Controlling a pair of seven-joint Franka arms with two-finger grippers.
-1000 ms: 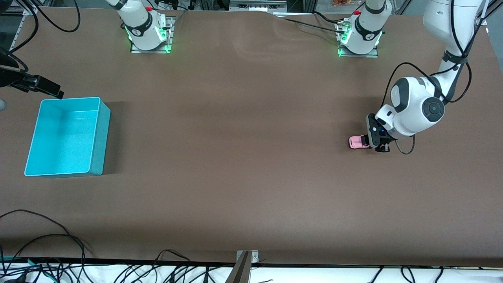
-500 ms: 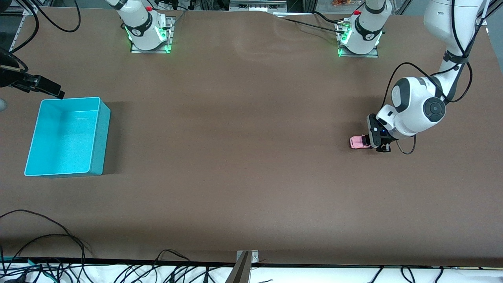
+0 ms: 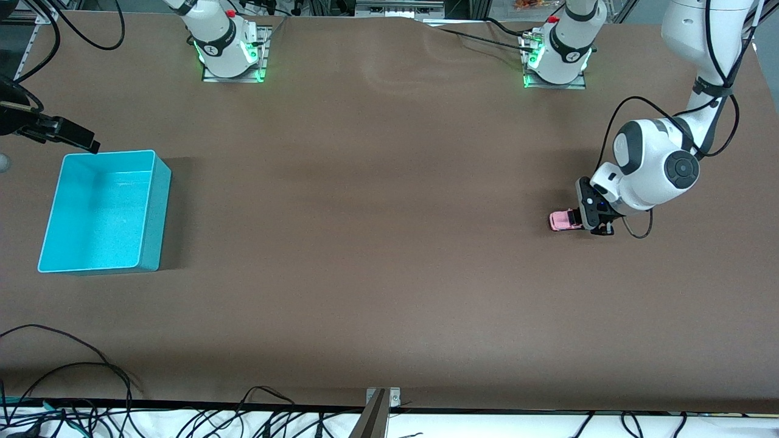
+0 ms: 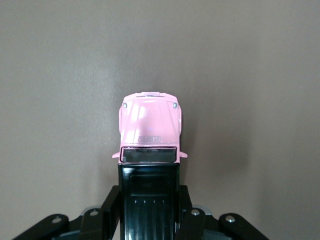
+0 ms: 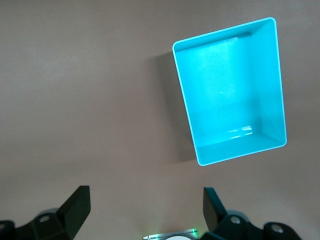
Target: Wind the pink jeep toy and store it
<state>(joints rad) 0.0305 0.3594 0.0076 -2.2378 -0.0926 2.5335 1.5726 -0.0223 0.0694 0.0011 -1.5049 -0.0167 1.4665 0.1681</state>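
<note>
Even overhead light, no hotspots on the matte brown bench (image 3: pixel 377 255). We see soft shadows only: a dim one beside the open turquoise plastic bin (image 3: pixel 100 210) toward the left arm's end, and a small one around the tiny light-pink toy jeep with the black roof (image 3: pixel 563 220). Faint glare on the jeep's hood (image 4: pixel 150 122) in the left wrist view, and pale reflections on the bin floor in the right wrist view. Front view is sharp; green base LEDs bloom slightly. Both wrist views are in focus, slightly soft at the closest claw parts.
</note>
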